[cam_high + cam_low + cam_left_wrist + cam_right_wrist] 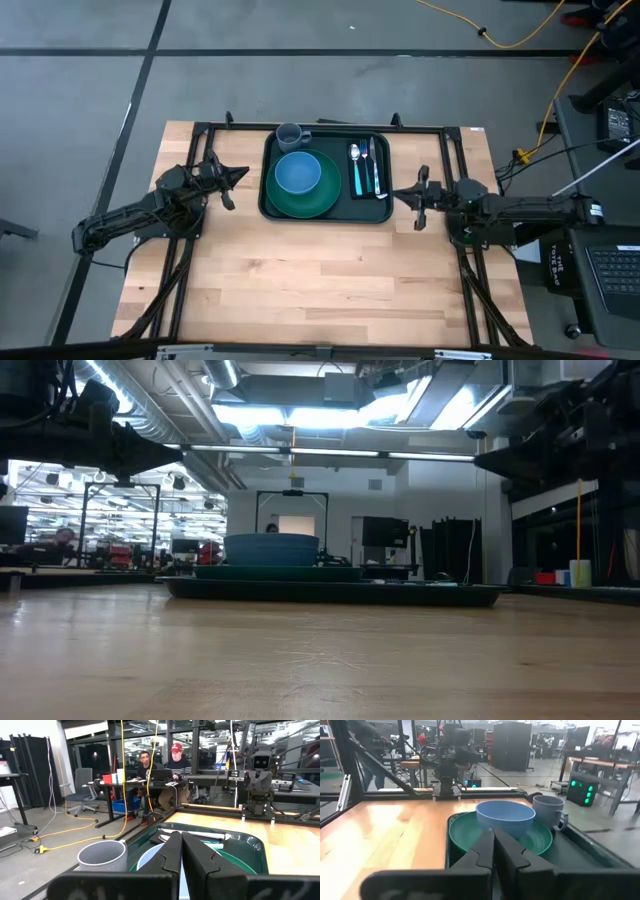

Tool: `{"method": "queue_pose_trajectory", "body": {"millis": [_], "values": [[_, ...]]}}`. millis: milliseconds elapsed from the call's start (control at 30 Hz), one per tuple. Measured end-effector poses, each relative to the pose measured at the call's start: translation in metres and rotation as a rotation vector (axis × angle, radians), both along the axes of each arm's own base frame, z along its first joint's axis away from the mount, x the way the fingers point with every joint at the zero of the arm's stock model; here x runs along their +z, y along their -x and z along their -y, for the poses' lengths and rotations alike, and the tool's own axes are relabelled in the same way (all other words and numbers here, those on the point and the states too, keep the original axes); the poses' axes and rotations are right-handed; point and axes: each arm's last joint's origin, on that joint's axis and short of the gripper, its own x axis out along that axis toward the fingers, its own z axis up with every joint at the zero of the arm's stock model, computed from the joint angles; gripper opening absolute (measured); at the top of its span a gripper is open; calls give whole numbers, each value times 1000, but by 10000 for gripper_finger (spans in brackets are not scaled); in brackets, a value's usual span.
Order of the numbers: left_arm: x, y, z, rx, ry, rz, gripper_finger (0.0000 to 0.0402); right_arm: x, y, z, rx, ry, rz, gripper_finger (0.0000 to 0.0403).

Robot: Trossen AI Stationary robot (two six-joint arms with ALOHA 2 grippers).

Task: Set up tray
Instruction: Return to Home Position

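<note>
Laid tray (333, 143) sits at the far side of the wooden tabletop (300, 280)

The left pincer (178, 836) and right pincer (493, 832) flank its short ends, both closed and empty. The tray is stiff plastic, probably light, but its loose bowl (298, 173), mug (290, 135) and cutlery (365, 165) could slide. The raised rim looks the best hold, kept level. Beyond is a workshop, with two people (172, 770) at a desk.

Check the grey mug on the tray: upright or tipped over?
Upright: the mug stands on its base on the tray, open mouth up.
</note>
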Motion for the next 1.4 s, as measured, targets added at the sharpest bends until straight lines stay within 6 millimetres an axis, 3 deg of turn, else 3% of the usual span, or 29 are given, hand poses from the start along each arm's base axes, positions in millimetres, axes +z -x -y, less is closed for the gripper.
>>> {"method": "queue_pose_trajectory", "body": {"millis": [1100, 1400], "values": [[0, 0, 0, 0, 0, -1, 4, 1, 0, 0, -2, 48, -4, 25], [0, 0, 0, 0, 0, 0, 3, 7, 9, -16, 121, 73, 61, 26]]}}
